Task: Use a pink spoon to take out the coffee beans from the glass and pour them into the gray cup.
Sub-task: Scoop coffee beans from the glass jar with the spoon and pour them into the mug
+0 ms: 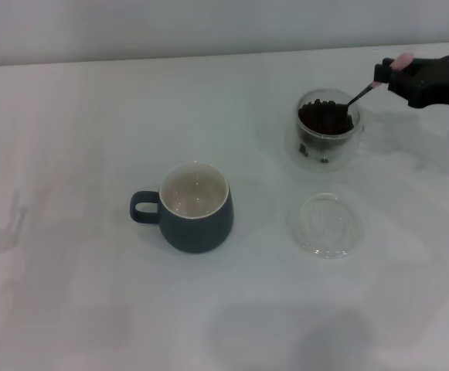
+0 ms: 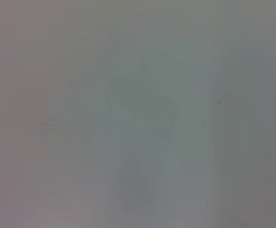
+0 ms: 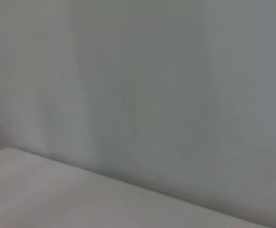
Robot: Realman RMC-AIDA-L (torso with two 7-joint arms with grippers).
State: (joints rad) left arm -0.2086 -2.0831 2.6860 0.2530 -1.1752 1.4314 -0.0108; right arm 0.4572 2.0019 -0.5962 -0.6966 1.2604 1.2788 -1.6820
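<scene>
One arm works: the right gripper, upper right of the frame, jaws clenched on the pink spoon. It slants into the glass to dig under the coffee beans. The gray cup waits mid-frame on the counter.

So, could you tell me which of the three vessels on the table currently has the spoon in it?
The glass holding the coffee beans: the right gripper dips the pink spoon into it. The gray cup and flat glass dish hold nothing.
</scene>
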